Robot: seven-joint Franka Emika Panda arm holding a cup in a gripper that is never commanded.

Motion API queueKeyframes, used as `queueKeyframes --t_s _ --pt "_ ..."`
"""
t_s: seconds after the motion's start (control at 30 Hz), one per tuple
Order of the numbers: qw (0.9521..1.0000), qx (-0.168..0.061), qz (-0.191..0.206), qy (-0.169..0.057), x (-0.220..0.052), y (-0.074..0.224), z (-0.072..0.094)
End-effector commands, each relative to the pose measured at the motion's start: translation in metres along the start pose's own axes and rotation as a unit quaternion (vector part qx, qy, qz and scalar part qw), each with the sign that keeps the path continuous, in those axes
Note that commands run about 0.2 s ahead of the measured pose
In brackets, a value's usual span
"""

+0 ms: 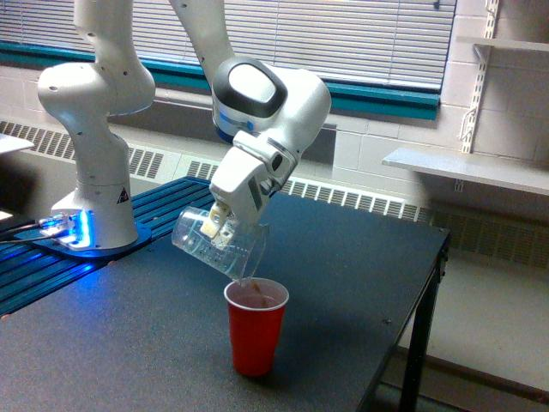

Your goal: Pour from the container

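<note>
The clear cup (219, 242) is held tipped steeply above the red cup (256, 326), its rim turned down toward the red cup's mouth and its base raised toward the exterior view's left. It is clamped by the jaws of the gripper (221, 225), which are closed on its wall near the middle. Almost nothing brown can be seen inside the clear cup; its walls look see-through and bare. A few brown bits (247, 282) are caught at its lip, just over the red cup's opening. A few brown bits are seen falling inside the red cup, close to its rim. The red cup is stood upright on the dark tabletop (343, 257), directly below the lip of the clear cup, the two just apart. The arm's white base (94, 172) is set well beyond the red cup, toward the exterior view's left.
</note>
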State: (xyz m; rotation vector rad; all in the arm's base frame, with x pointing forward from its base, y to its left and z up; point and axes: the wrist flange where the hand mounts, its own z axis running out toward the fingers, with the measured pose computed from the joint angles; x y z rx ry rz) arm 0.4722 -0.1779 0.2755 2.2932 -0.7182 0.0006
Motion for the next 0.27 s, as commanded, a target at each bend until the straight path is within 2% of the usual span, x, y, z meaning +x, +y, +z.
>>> queueKeyframes --t_s 0.03,0.27 --pt "0.9999 0.004 -0.016 -0.005 0.0065 0.0009 -0.0017" --pt "0.9995 0.021 -0.013 -0.017 0.0123 0.008 0.0021"
